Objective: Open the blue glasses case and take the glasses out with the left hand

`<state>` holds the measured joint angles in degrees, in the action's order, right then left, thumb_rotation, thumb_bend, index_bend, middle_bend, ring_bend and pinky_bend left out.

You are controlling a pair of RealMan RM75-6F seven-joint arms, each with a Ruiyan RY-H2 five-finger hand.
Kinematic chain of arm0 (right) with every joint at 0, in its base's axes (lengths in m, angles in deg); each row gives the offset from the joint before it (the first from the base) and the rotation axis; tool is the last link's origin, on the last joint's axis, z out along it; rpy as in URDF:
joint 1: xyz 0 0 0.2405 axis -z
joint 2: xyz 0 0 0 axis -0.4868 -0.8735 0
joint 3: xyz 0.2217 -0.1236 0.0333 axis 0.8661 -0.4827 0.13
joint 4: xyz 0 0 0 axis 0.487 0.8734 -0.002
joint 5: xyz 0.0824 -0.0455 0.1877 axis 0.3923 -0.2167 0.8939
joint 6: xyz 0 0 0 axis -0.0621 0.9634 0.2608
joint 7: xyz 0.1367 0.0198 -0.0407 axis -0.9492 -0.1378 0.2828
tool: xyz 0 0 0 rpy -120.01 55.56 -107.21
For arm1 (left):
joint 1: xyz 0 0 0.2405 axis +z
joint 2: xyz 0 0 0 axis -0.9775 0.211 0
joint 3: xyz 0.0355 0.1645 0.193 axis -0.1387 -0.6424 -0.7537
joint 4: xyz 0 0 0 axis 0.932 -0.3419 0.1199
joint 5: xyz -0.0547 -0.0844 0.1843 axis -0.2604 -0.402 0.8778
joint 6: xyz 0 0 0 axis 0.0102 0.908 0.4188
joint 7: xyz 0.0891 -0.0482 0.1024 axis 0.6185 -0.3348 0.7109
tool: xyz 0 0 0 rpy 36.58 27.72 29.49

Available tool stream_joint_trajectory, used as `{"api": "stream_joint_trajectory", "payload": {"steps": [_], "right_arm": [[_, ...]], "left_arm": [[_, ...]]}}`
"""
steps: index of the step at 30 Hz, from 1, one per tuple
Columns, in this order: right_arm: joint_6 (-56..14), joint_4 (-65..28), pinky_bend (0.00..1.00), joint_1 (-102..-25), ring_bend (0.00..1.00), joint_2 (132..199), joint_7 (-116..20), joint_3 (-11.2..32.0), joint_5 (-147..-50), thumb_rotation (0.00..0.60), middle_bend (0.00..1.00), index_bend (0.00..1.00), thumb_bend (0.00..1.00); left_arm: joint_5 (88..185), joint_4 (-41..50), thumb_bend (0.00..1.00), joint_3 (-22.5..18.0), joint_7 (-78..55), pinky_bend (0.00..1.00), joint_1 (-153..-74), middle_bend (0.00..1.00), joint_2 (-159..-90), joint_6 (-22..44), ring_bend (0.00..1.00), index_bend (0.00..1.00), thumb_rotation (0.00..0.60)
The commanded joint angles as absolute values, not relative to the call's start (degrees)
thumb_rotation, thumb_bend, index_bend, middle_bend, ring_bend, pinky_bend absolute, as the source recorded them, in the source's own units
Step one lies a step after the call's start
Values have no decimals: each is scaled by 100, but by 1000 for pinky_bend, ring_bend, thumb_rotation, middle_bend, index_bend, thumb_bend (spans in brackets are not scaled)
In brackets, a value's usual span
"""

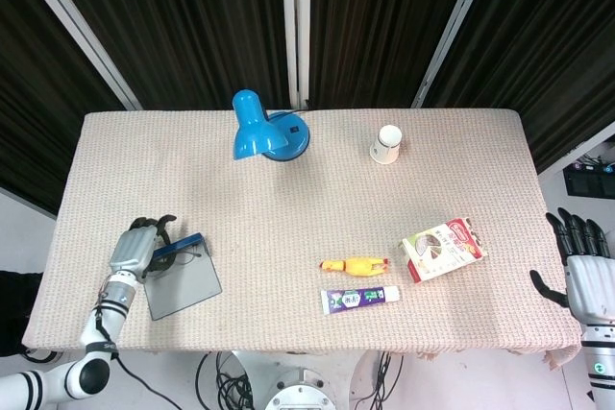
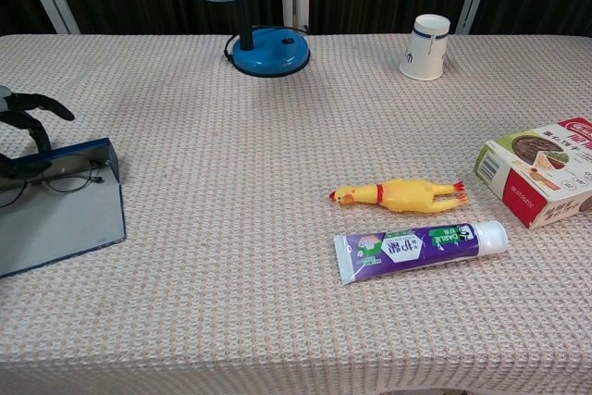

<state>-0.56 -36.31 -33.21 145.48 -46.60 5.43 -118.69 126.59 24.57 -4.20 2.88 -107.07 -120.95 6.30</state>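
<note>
The blue glasses case (image 1: 184, 283) lies open at the table's front left, its grey inside (image 2: 57, 221) facing up. The thin-framed glasses (image 2: 63, 175) rest along its raised blue edge (image 1: 185, 242). My left hand (image 1: 136, 247) hovers at the case's left end, and its dark fingers (image 2: 28, 122) reach down behind the raised blue edge, with only the thumb over the glasses. The frames do not show whether the thumb touches the frame, and the glasses still lie in the case. My right hand (image 1: 582, 268) hangs beyond the table's right edge, fingers spread and empty.
A blue desk lamp (image 1: 261, 128) and a paper cup (image 1: 386, 143) stand at the back. A yellow rubber chicken (image 2: 400, 194), a purple toothpaste tube (image 2: 418, 245) and a red-and-white box (image 2: 544, 169) lie at the front right.
</note>
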Motion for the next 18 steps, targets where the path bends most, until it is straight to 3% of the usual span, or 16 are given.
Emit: {"api": "stream_joint_trajectory", "payload": {"steps": [1,18], "right_arm": [[-64,-3628,0,-3325,0,14552,-4657,545,-11861,600,1,0,218],[-83,-3619,0,-3328,0,14558,-4651,548,-11835,600,1,0,218]], "left_arm": [[12665,2459,386,-412,275,92,-10707,459,-12090,617,154,181,600],[13067,2330,396,-405,184,98,-10684,528,-12152,706,186,213,600]]}}
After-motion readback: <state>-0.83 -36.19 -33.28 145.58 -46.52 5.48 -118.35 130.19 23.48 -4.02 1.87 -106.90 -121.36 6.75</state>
